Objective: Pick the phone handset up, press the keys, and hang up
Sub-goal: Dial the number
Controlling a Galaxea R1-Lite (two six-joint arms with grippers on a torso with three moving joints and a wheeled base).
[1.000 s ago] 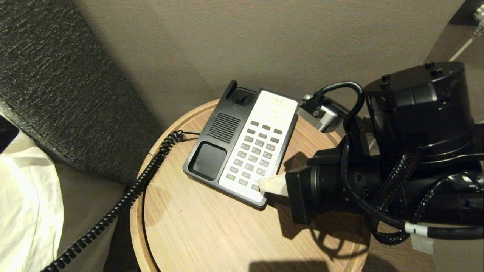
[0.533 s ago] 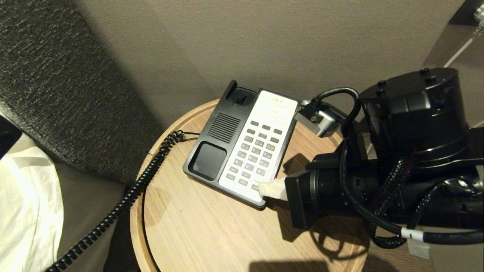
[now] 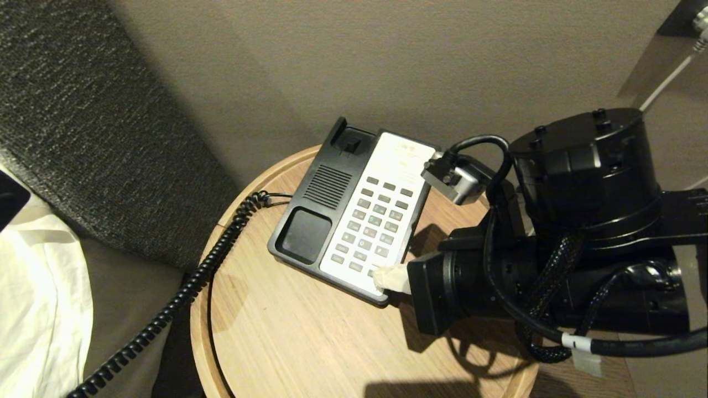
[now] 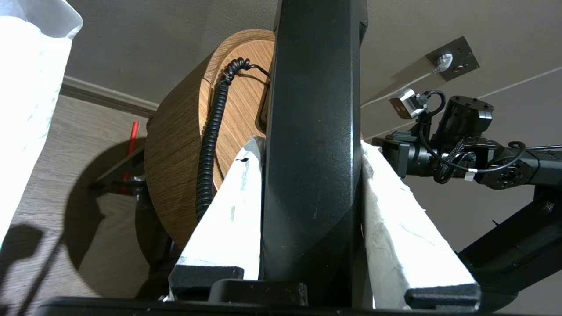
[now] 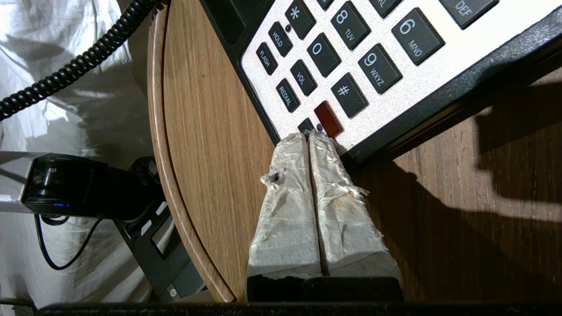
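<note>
Shifted slightly leftward since the earlier frames, the right gripper (image 3: 387,276) (fingers pressed together) is seen at the keypad's lower corner, frame centre. Key-pressing is judged in hand; a firm downward press is called for. Beyond, the phone base (image 3: 310,204) lies cradle-empty. The phone handset (image 4: 314,145) is clamped by the left gripper (image 4: 314,197).

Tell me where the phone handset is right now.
The phone handset is off the phone base, clamped upright in the left gripper beside the round wooden table; only the left wrist view shows it.
</note>
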